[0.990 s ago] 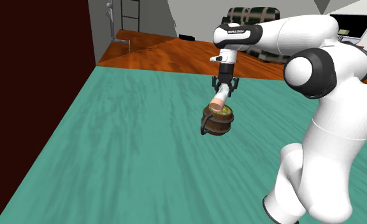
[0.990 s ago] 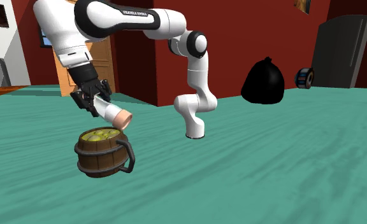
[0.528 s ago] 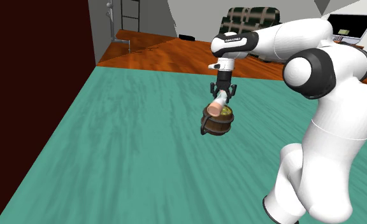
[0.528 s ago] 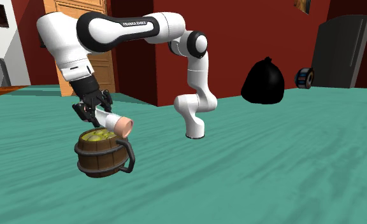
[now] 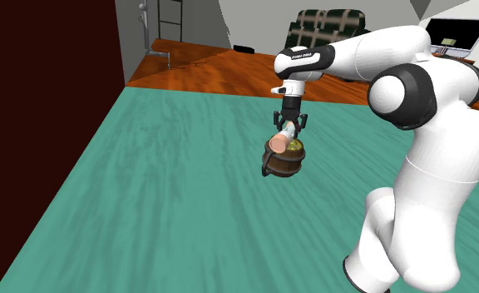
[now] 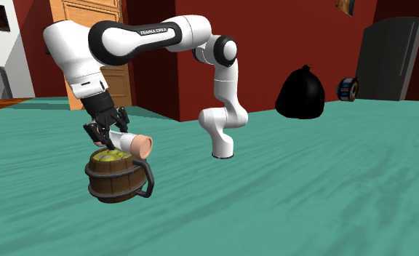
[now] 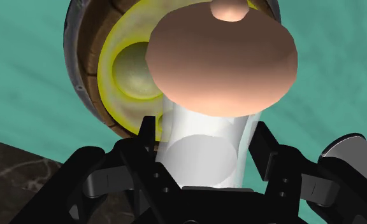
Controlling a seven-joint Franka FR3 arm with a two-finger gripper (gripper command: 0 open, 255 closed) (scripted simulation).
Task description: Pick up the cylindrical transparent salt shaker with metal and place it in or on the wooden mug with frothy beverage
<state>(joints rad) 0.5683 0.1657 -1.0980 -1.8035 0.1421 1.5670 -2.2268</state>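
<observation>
The salt shaker (image 6: 132, 142) is a pale, see-through cylinder with a pinkish-tan cap (image 7: 222, 62). My black gripper (image 6: 105, 135) is shut on its body, and it lies tilted, almost level, cap end away from the hand. It hangs just above the rim of the wooden barrel mug (image 6: 116, 176), which has dark hoops, a handle and yellow-green froth (image 7: 132, 71). In the shoulder view the gripper (image 5: 288, 125) holds the shaker (image 5: 283, 136) right over the mug (image 5: 284, 156). In the wrist view the fingers (image 7: 147, 137) clasp the clear body (image 7: 204, 149) over the mug's open top.
The mug stands on a wide teal surface (image 5: 163, 208). My white base (image 6: 219, 134) stands behind the mug in the second exterior view. A black bag (image 6: 300, 93) and a dark cabinet (image 6: 390, 58) are far back. An orange floor (image 5: 221, 71) lies beyond the surface.
The gripper has come down with the shaker toward the mug's top. The shaker has tipped closer to level. The mug has not moved.
</observation>
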